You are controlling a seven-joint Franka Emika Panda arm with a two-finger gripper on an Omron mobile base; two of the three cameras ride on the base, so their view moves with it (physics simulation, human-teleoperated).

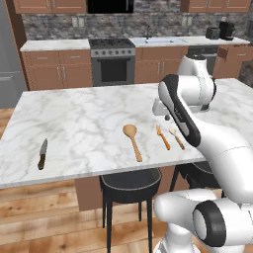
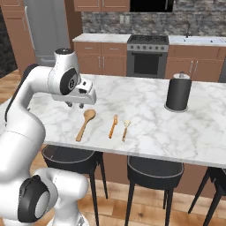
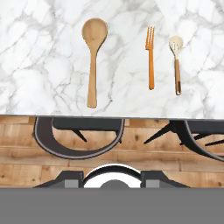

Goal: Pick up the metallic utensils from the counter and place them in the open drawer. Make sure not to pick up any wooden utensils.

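Near the front edge of the marble worktop (image 1: 89, 113) lie three utensils side by side, apart from each other: a tan wooden spoon (image 1: 132, 142), an orange-handled fork (image 1: 162, 137) and a small pale-headed spoon (image 1: 176, 138). Far off to the left rests a knife (image 1: 42, 153) with a dark brown handle. Above the worktop, on my side of the utensils, hangs the pincer (image 2: 75, 105), holding nothing; whether its jaws are spread I cannot tell.
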